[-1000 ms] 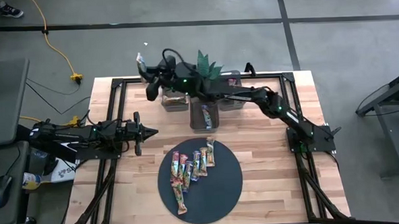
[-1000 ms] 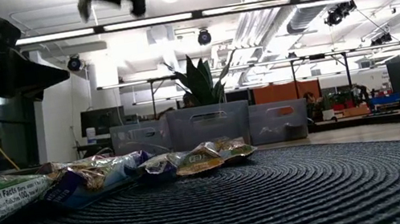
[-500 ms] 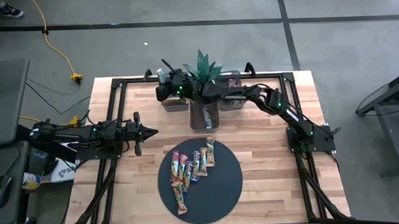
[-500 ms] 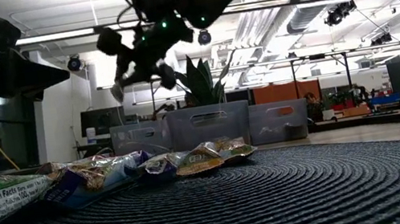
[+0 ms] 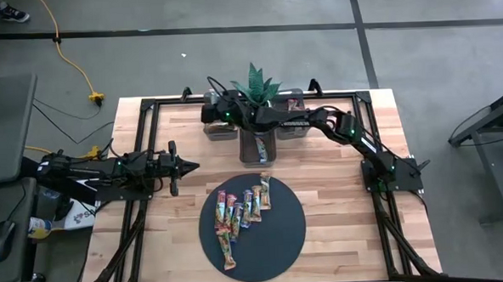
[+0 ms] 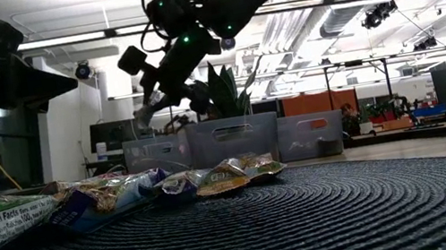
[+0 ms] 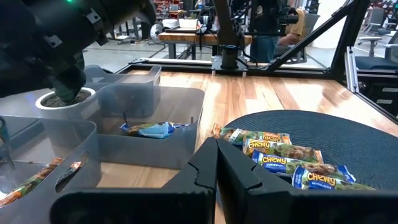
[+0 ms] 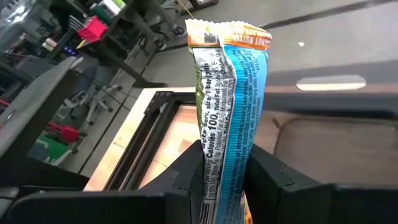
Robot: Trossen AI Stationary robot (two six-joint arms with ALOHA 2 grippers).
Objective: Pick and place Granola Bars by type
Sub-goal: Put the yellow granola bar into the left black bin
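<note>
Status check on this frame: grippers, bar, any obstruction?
Right gripper shut on granola bar, above left bin. Left gripper shut, waiting at table's left. Nothing blocking.

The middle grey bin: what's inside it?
The left wrist view shows one blue-wrapped granola bar lying on the floor of the middle bin. The near wall hides the part of the floor behind it, so more bars could lie there.

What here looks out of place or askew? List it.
Nothing is spilled or damaged. The granola bars on the dark mat lie fanned at differing angles, not in a neat row. The right end effector holds one bar on end above the left bin.
</note>
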